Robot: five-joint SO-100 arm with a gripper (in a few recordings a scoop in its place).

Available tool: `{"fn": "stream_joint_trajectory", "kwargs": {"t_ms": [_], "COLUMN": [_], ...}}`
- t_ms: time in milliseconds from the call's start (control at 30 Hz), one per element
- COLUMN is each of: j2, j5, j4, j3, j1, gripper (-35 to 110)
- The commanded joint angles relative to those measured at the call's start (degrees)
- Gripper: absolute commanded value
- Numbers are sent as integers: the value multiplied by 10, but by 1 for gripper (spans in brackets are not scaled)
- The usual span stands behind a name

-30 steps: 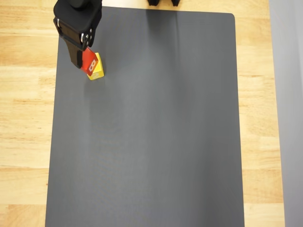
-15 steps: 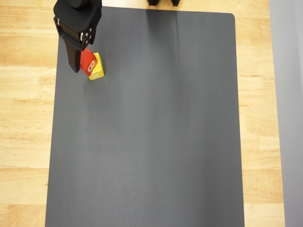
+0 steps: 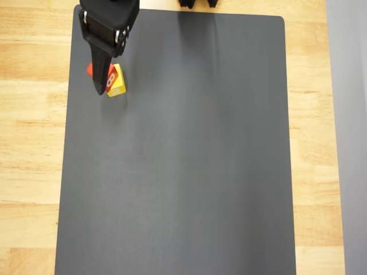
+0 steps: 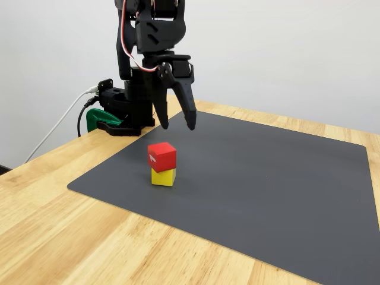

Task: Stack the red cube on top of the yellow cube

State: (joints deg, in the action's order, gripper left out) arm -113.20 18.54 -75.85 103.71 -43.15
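The red cube [image 4: 162, 155] sits on top of the yellow cube [image 4: 164, 176] in the fixed view, turned a bit so its corners overhang slightly, but it looks settled, w/ a white mark on its left face. The stack rests on the dark mat [image 4: 261, 178], near the mat's back-left part in the fixed view. In the overhead view the stack is at about 10 o'clock of the mat [image 3: 183, 172], close to its left edge; the red cube [image 3: 92, 70] pokes out partly from under the arm, w/ the yellow cube [image 3: 117, 87] showing at roughly 4 o'clock of it.

The gripper [image 4: 176, 124] hangs above the stack w/ clear air between fingertips and red cube; its two fingers are spread apart & hold nothing. In the overhead view the gripper [image 3: 102, 80] overlaps the cubes, so the gap only reads from the side.

Progress: judging by how things lie, the stacking itself looks done, i.e. red on yellow, claw empty and apart from the cube. What's left seems to be just clearing the arm away w/o brushing the stack. Risk: the red cube is twisted relative to the yellow one, so a nudge from a fingertip could tip it off.

The wooden table [image 4: 71, 237] runs round the mat; the arm's base [image 4: 127, 110] stands at the mat's back-left corner in the fixed view.
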Motion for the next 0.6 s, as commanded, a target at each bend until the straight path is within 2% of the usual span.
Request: {"fn": "stream_joint_trajectory", "kwargs": {"t_ms": [0,67,367,567], "j2": [-36,-38,-95,-168], "j5": [-15,-20,-72,-70], "j4": [-2,3,47,91], "j3": [10,10,60,140], "j1": [19,44,174,263], "gripper": [7,0,0,0]}}
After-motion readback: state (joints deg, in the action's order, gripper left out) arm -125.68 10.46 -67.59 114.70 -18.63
